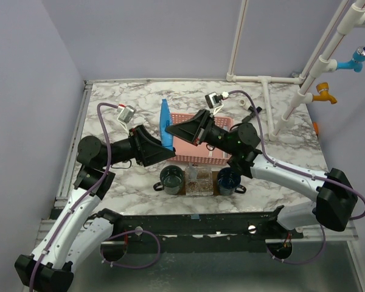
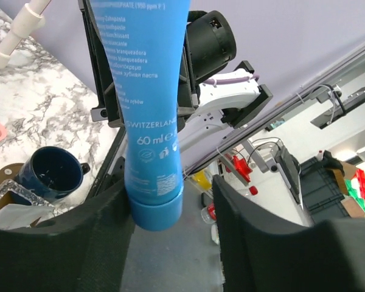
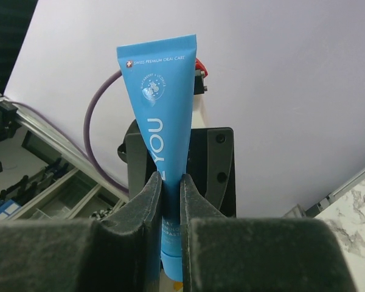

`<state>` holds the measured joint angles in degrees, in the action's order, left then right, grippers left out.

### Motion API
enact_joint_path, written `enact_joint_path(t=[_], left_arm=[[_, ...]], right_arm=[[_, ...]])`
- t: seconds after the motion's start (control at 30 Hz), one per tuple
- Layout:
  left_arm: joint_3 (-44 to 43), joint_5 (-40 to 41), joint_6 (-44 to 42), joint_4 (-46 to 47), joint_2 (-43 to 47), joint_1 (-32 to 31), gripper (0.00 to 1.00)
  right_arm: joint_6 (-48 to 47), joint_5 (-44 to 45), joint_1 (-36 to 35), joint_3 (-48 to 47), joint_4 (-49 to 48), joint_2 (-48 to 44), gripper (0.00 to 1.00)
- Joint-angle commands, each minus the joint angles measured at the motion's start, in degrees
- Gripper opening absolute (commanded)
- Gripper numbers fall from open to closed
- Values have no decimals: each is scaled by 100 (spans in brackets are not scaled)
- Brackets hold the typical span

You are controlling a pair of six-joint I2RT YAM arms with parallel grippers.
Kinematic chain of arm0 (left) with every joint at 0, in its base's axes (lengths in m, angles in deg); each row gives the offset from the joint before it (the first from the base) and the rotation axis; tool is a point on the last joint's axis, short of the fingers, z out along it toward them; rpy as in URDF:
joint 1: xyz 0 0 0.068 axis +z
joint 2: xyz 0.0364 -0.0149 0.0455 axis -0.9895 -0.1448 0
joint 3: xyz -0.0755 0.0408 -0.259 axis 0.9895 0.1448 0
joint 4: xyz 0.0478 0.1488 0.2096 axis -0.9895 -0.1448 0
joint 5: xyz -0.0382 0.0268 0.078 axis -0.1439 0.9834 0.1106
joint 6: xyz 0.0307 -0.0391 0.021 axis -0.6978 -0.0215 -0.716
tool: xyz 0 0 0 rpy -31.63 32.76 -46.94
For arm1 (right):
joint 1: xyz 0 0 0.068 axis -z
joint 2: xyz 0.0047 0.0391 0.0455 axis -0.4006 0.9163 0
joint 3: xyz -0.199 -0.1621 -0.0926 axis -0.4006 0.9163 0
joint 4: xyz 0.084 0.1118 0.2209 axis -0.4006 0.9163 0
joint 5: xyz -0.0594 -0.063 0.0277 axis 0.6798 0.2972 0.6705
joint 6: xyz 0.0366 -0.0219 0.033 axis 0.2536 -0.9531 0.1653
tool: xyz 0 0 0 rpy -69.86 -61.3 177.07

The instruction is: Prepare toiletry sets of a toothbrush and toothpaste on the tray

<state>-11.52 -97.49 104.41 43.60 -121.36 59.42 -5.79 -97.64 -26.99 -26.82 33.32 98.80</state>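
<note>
The toothpaste (image 1: 164, 118) is a blue tube with a blue cap, held upright in the air over the left end of the pink basket. My right gripper (image 3: 171, 201) is shut on its middle, crimped end up. My left gripper (image 2: 170, 237) stands open around the cap end (image 2: 156, 213). The cap rests against the left finger (image 2: 79, 243), with a gap to the right one. In the top view the right gripper (image 1: 170, 131) sits just above the left gripper (image 1: 169, 149). The dark brown tray (image 1: 186, 185) lies near the front. The toothbrush is in the pink basket.
A pink mesh basket (image 1: 201, 143) sits behind the tray. On the tray stand a dark green cup (image 1: 171, 179), a clear box (image 1: 201, 179) and a blue cup (image 1: 229, 180). White pipes (image 1: 264, 82) rise at the back right.
</note>
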Motion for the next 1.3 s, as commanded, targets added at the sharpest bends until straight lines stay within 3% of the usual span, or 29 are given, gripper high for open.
enact_joint_path(t=[0.0, 0.2, 0.33, 0.4, 0.47, 0.67, 1.0, 1.27], left_arm=[[-4, -202, 162, 362, 143, -32, 45], [20, -215, 171, 387, 138, -33, 17], [40, -220, 155, 391, 126, -34, 0], [32, -212, 94, 318, 134, -32, 0], [-7, -195, -109, 47, 167, -33, 0], [-205, -51, -1030, -1219, 288, -33, 0], [-1028, 485, -3341, -4419, 177, -41, 0], [-1695, 1623, -4664, -6033, -46, -407, 0]], right_arm=[[7, -53, -68, 12, -430, 26, 1], [9, -23, -105, 64, -475, 28, 1], [-52, -80, -108, 105, -466, 7, 17], [-99, -99, -107, 139, -408, -35, 35], [-260, -111, -108, 130, -228, -135, 45], [-1175, -65, -109, -153, 1275, -638, 60], [-2754, 751, -113, -1397, 4819, -961, 68], [-3361, 1126, -100, -2365, 6594, -628, 69]])
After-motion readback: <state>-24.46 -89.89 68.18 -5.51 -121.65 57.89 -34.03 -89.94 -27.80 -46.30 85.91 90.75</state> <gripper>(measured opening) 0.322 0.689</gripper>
